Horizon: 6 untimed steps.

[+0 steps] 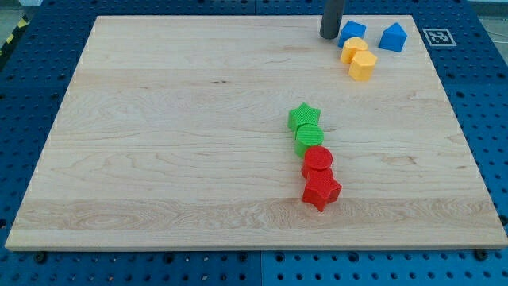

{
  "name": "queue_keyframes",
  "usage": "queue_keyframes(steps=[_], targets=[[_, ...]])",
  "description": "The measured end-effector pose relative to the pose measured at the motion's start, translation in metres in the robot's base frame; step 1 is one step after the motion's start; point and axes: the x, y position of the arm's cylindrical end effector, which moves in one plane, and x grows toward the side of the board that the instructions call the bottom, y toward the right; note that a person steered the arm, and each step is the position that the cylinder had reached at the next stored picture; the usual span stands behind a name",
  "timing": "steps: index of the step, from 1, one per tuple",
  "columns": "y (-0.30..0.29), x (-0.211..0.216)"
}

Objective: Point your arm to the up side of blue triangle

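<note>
The blue triangle (393, 37) lies near the view's top right corner of the wooden board (159, 143). A second blue block (352, 31), cube-like, lies just to its left. My tip (329, 36) stands at the view's top edge, close against the left side of the cube-like blue block. The tip is well left of the blue triangle, with the cube-like blue block between them. The upper part of the rod runs out of view.
Two yellow blocks (355, 48) (363, 66) lie just below the cube-like blue block. A green star (304, 117), a green round block (308, 138), a red round block (318, 160) and a red star (321, 191) form a column at the board's centre right.
</note>
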Motion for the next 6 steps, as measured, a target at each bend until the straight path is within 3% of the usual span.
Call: queue_keyframes(steps=[3, 6], targets=[[-0.001, -0.053], [0.133, -0.042]])
